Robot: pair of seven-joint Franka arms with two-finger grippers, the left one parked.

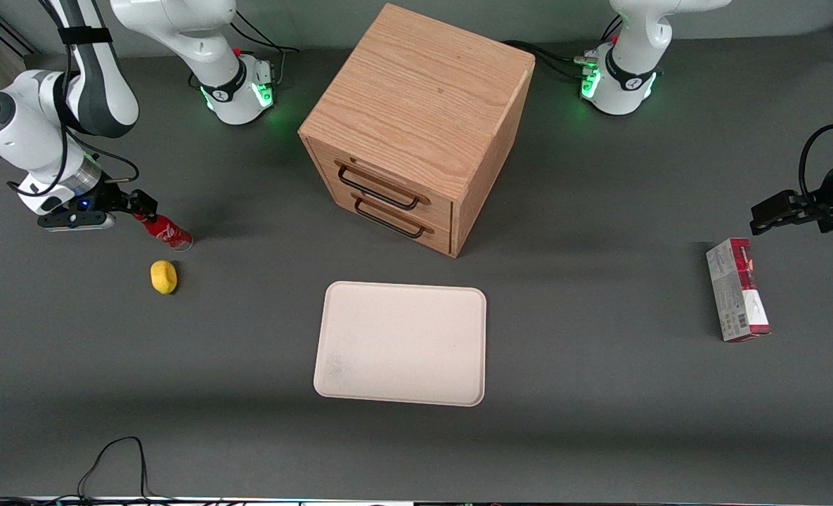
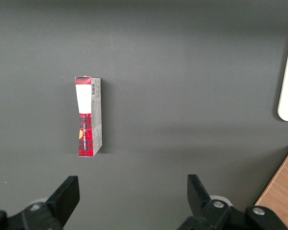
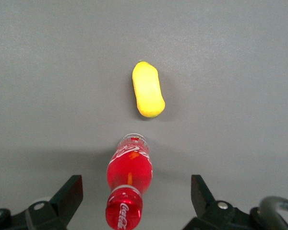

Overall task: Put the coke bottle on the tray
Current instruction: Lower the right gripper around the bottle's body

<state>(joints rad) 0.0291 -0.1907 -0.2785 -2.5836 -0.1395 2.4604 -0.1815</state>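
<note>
The coke bottle [image 1: 166, 233] is small and red with a red cap and a silvery base, and it seems to stand upright on the dark table toward the working arm's end. My right gripper [image 1: 143, 204] hovers just above its cap. In the right wrist view the coke bottle [image 3: 129, 184] sits midway in the gripper [image 3: 135, 182], whose fingers [image 3: 72, 191] are spread wide and touch nothing, so the gripper is open. The pale cream tray [image 1: 402, 342] lies flat near the table's middle, nearer the front camera than the cabinet.
A yellow lemon-like object [image 1: 164, 276] [image 3: 148, 89] lies close beside the bottle, slightly nearer the front camera. A wooden two-drawer cabinet [image 1: 416, 119] stands at mid-table. A red-and-white carton [image 1: 737, 289] [image 2: 89, 116] lies toward the parked arm's end.
</note>
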